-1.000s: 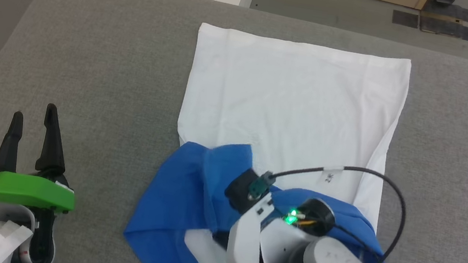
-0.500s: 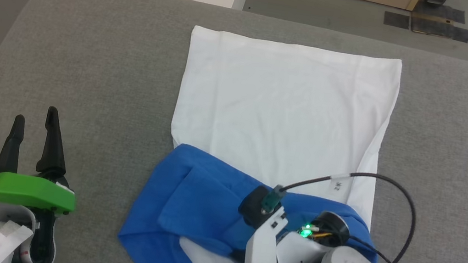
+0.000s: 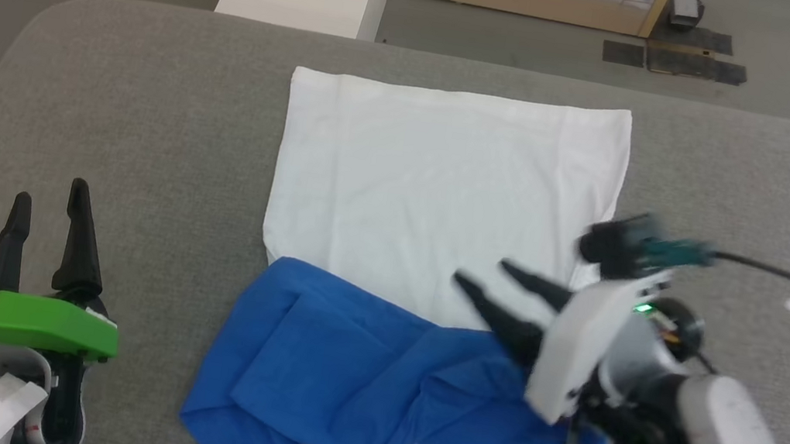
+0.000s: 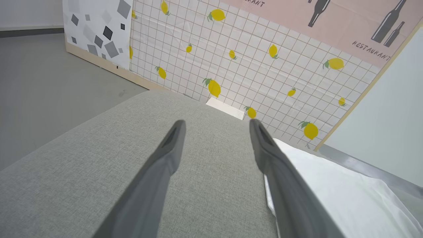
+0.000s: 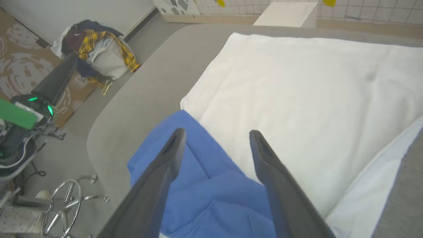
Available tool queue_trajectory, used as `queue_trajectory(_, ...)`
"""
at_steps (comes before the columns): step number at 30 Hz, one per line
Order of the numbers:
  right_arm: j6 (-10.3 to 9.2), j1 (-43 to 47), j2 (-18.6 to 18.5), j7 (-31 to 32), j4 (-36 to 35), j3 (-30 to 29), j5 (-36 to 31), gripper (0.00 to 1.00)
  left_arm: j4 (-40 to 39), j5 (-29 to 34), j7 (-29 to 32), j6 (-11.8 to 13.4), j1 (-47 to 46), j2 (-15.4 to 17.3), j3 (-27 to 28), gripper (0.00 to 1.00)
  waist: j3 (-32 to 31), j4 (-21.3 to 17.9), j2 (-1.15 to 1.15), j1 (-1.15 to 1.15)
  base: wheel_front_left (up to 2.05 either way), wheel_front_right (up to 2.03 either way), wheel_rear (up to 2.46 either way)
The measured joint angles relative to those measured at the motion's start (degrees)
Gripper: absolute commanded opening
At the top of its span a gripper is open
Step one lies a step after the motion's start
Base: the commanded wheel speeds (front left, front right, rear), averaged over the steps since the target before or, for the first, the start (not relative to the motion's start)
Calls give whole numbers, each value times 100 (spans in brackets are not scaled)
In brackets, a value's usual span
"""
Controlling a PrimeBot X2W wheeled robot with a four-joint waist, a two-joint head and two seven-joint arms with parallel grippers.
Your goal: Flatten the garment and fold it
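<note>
The right gripper has let go (fingers spread, empty), risen above the soft white blue-sleeved garment; grey padded surface free to its right.

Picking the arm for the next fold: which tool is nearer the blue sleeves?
Right. The right tool is open above the garment, by the blue sleeves' far edge. The left tool is open over the grey surface, off the garment's left side.

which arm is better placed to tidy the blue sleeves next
Right: the right claw hovers open over the shirt beside the blue sleeves; the left claw sits open over the cushion, clear of the shirt.
</note>
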Motion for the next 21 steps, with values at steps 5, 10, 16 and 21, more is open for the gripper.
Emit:
queue_trajectory(5, 0, 201, 302, -531, -252, -1250, -310, 100, -80, 1, 22, 40, 30, 32, -5, 100, -80, -112, 0, 0, 0, 0, 0)
queue_trajectory(10, -1, 265, 432, -669, -328, -2095, -693, 100, -164, 3, 45, 48, 36, 45, -21, 100, -19, -164, 0, 0, 0, 0, 0)
queue_trajectory(16, -1, -234, 497, -422, -205, -2609, -1278, 100, -303, 30, 47, 55, -30, 57, -97, 100, 257, -167, 0, 0, 0, 0, 0)
queue_trajectory(21, -1, -1350, 432, 8, 197, -2784, -1961, 100, -411, 118, 52, 48, -396, 57, -237, 100, 650, -114, 0, 1, 0, 0, 0)
